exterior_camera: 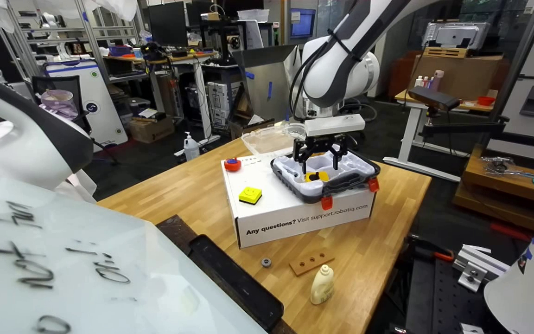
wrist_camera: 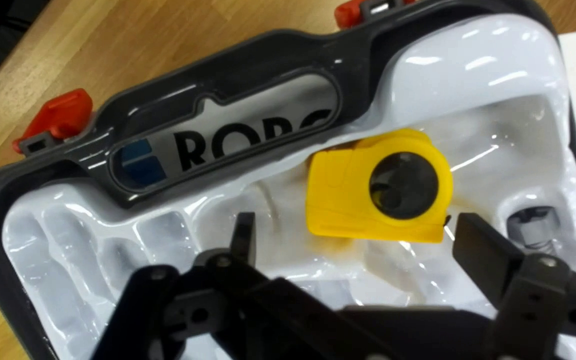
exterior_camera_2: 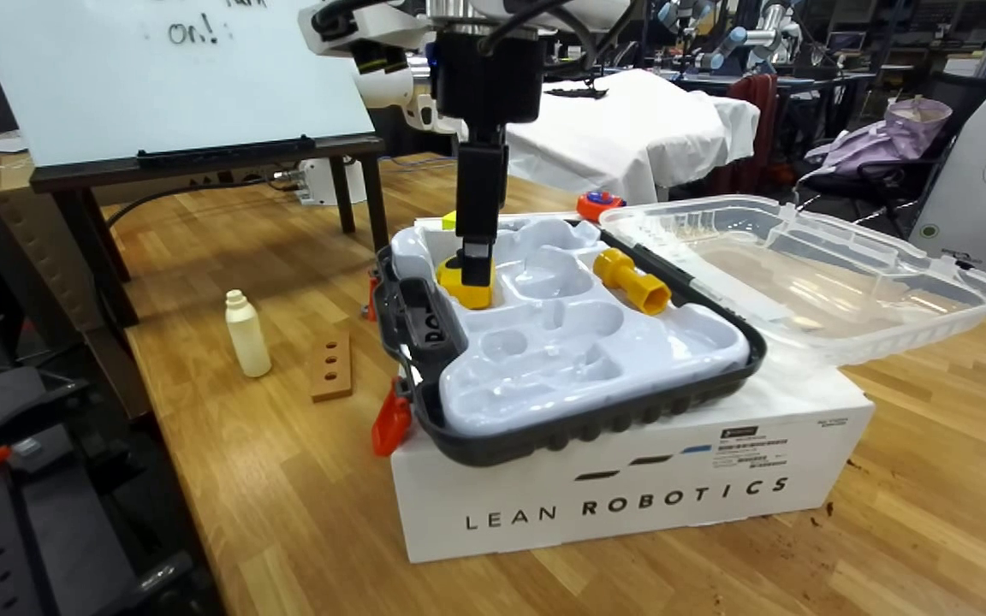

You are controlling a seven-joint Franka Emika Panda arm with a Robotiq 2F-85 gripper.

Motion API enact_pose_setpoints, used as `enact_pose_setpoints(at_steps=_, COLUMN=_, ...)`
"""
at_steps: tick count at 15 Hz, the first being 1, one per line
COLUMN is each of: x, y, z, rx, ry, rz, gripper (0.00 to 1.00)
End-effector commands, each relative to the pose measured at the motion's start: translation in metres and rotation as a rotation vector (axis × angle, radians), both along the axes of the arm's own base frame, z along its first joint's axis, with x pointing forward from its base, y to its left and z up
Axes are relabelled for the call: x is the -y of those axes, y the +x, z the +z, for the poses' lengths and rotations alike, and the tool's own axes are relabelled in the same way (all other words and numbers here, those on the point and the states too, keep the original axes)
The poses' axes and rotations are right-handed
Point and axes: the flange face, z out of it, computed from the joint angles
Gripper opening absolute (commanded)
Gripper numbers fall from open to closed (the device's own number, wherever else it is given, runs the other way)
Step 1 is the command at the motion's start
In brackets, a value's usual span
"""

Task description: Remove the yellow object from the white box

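Yellow plastic is the target: a chunky tape-measure-shaped piece (wrist_camera: 363, 195), its round black disc facing up, lies in a hollow of the shallow white moulded-plastic tray (wrist_camera: 473, 75), just beside the wall nearest the dark grey handle (wrist_camera: 268, 57); the black fingers (wrist_camera: 483, 255) are spread wide, pinching nothing; one stands near its disc end, the other farther from its plain end, so a small sideways shift to even the gaps looks wise; then a straight drop, clear of moulded ridges, and a slow squeeze; hard, smooth ends may slip if caught too high; a vertical lift past the hollow's walls should come before any swing aside; the yellow plastic torch-shaped piece (exterior_camera_2: 630, 280) in the same tray is probably not the aim.
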Motion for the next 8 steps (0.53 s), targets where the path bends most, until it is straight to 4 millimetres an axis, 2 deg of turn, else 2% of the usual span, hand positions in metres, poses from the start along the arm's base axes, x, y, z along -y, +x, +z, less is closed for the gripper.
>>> enact_pose_setpoints(at_steps=1, x=0.0023, y=0.0013, z=-0.0056, rx=-0.001, ry=0.003, rz=0.009, gripper=1.0)
enact_pose_setpoints(at_steps=8, x=-0.0063, y=0.0016, z=-0.0083, rx=-0.009, ry=0.0, rz=0.027, gripper=1.0)
